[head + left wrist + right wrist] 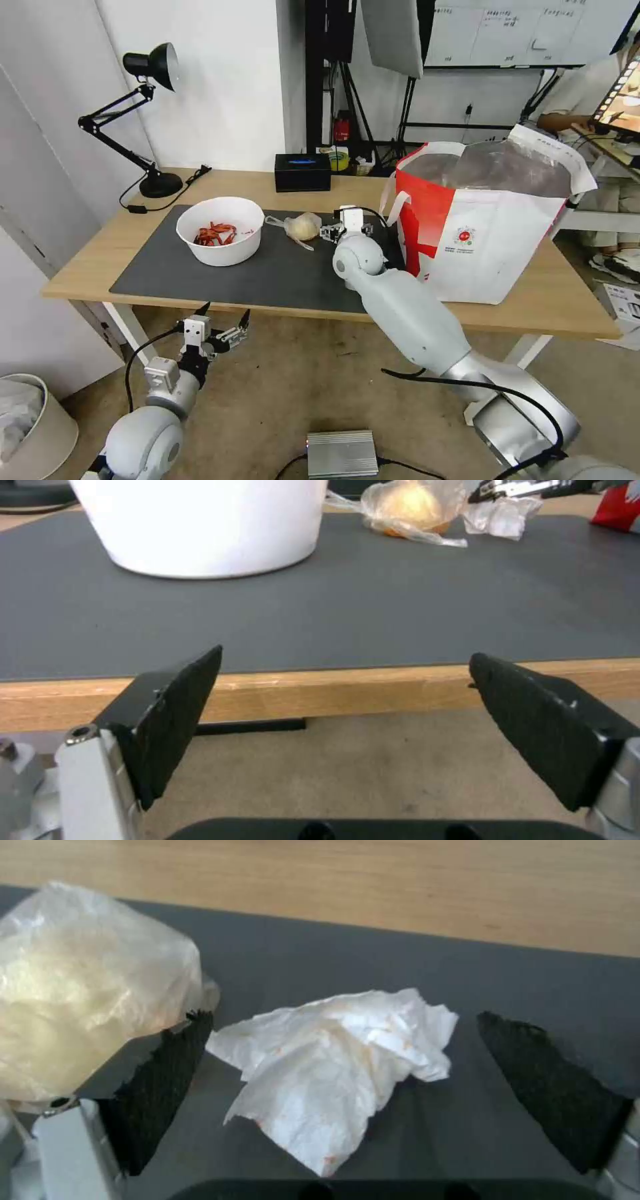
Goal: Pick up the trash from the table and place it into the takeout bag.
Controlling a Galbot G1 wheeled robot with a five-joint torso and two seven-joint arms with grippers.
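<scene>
Counter (93, 267): mat (280, 273) bare along near edge. Takeout bag (480, 233) at mat's right end. Bowl (220, 230) on mat's left. Baggie (303, 227), tissue (340, 1065) mid-mat. Right gripper (343, 1060) fingers spread around tissue. Left gripper (223, 320) below mat's near edge, fingers spread, empty.
</scene>
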